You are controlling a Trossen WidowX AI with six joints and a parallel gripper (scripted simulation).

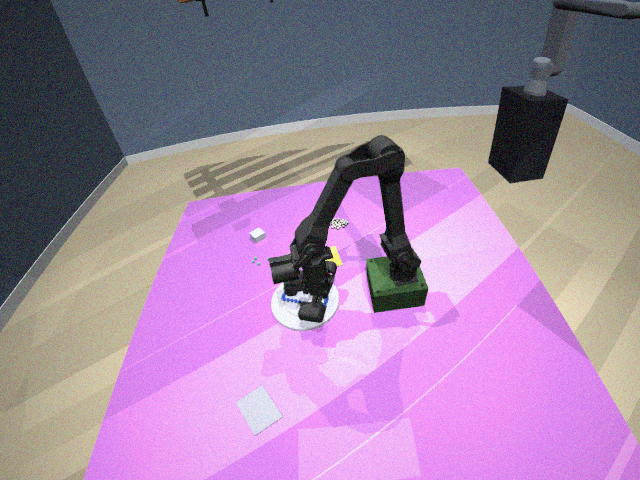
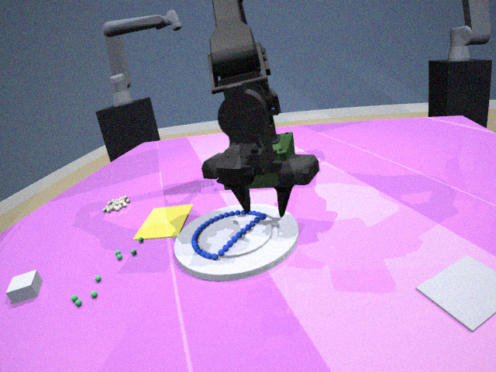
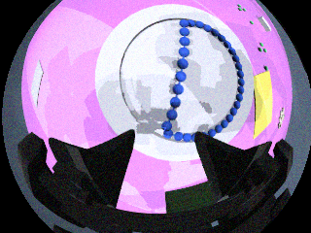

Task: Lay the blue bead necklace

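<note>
The round white bead board (image 1: 281, 316) (image 2: 240, 269) (image 3: 123, 72) lies on the pink table. The blue bead necklace (image 1: 289, 298) (image 2: 194, 240) (image 3: 236, 84) lies on the board as a D shape. One half follows the groove along the side toward the yellow sheet, and the other half runs straight across the board's middle. My gripper (image 1: 309, 302) (image 2: 263, 211) (image 3: 166, 135) is open. It points down over the board's rear edge, and its fingertips straddle the end of the necklace loop without clamping it.
A yellow sheet (image 1: 336, 255) (image 2: 163, 222) (image 3: 262, 100) lies beside the board. A pile of white beads (image 2: 115, 204), loose green beads (image 2: 96, 279), a white cube (image 2: 24, 286) and a grey sheet (image 2: 464, 292) lie around. The arm's green base (image 1: 395, 286) stands behind.
</note>
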